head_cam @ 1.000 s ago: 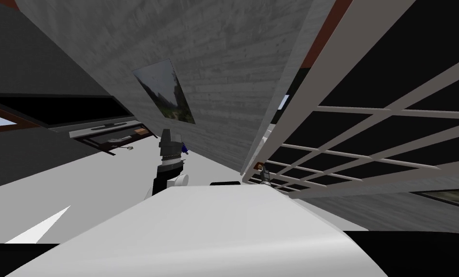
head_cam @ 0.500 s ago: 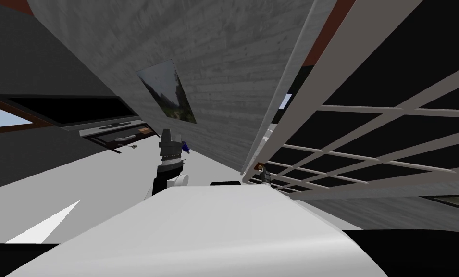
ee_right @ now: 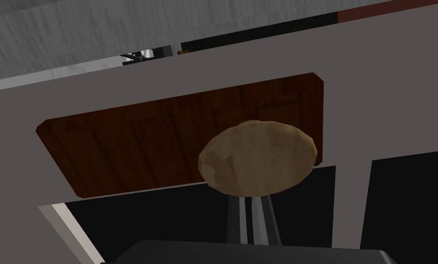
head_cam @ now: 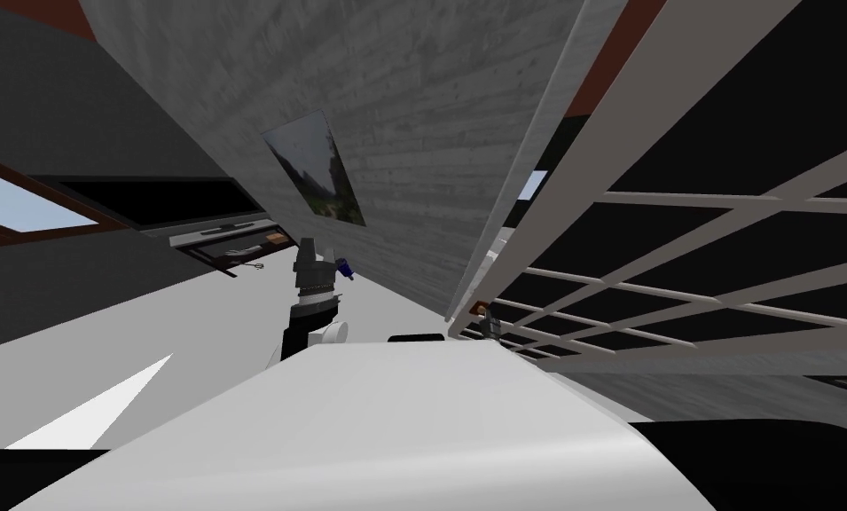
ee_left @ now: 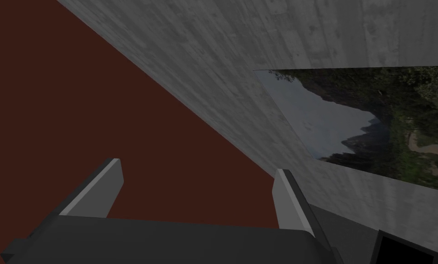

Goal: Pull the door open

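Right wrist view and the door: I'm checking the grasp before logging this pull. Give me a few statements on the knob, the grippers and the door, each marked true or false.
1. The knob is tan and round, and sits in front of a dark brown plate. True.
2. The right gripper has its fingers spread wide. False: they stand close together, with their tips hidden behind the knob.
3. The left gripper is open and holds nothing. True.
4. The door is a solid wooden slab. False: it is a light grid frame with black areas between the bars.
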`<state>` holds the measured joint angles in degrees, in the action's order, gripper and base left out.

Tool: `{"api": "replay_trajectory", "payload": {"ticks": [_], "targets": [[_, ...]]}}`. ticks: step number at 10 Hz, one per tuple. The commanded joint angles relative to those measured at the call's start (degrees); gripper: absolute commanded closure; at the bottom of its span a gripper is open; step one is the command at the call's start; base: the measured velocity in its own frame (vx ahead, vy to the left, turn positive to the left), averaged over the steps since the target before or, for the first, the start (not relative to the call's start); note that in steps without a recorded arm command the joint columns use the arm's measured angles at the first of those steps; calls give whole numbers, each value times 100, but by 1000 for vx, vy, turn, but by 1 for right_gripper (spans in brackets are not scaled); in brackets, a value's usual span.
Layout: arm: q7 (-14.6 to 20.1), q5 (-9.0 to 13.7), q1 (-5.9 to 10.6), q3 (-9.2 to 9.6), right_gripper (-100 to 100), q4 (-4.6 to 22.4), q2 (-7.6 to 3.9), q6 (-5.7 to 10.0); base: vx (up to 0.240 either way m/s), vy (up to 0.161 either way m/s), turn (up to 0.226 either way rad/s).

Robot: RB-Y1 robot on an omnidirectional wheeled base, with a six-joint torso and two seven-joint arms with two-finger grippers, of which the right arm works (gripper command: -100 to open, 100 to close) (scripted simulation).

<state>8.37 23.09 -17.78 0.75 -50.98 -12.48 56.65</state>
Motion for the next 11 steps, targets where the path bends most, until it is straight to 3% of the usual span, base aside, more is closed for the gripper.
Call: {"api": "replay_trajectory", "payload": {"ticks": [1, 2, 11], "targets": [[256, -35, 87, 141, 100, 76, 83, 104, -30, -16, 42], [377, 130, -30, 97, -100, -17, -16, 26, -39, -21, 19], [1695, 804, -114, 520, -100, -272, -114, 81, -45, 13, 46]]}}
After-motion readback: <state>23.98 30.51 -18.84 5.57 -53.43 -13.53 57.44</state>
